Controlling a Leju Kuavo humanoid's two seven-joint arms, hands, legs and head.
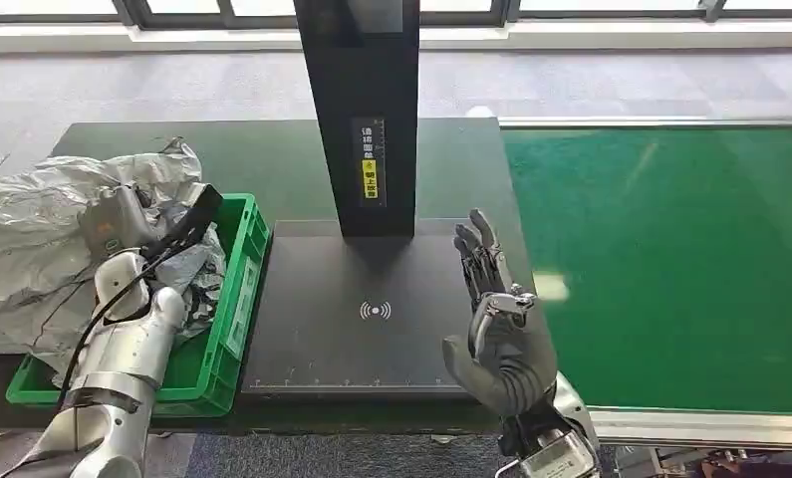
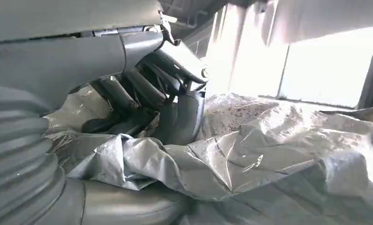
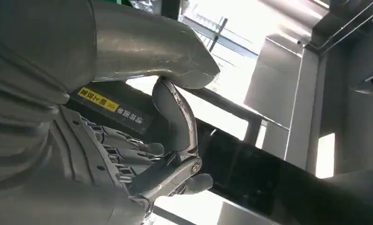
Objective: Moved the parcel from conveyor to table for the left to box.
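From the head view I see my left hand (image 1: 123, 224) down over the green crate (image 1: 240, 289) at the left end of the table, its fingers curled onto the grey plastic parcel (image 1: 43, 229), a crumpled poly mailer that spills out of the crate and over its left rim onto the dark table top (image 1: 272, 159). The parcel's long axis runs roughly left to right, one end bunched in the crate under my hand and the other spread out toward the table's left edge. My right hand (image 1: 496, 329) is raised above the black scanner base (image 1: 372, 309), palm turned toward the left, index finger bent in toward the thumb, the other fingers nearly straight, and holding nothing, just left of the green conveyor belt (image 1: 670, 259). The black scanner post (image 1: 364, 110) with its yellow label (image 1: 370, 184) rises from the back of the base. In the left wrist view my left hand (image 2: 151, 101) has its dark fingers (image 2: 128, 93) bent in and its thumb pressed against the silvery parcel (image 2: 250, 150), whose wrinkled film stretches away from the hand toward bright windows. In the right wrist view my right hand (image 3: 142, 154) shows its thumb extended and its index finger bent in toward it with nothing between them, the post's yellow label (image 3: 97, 101) just behind it
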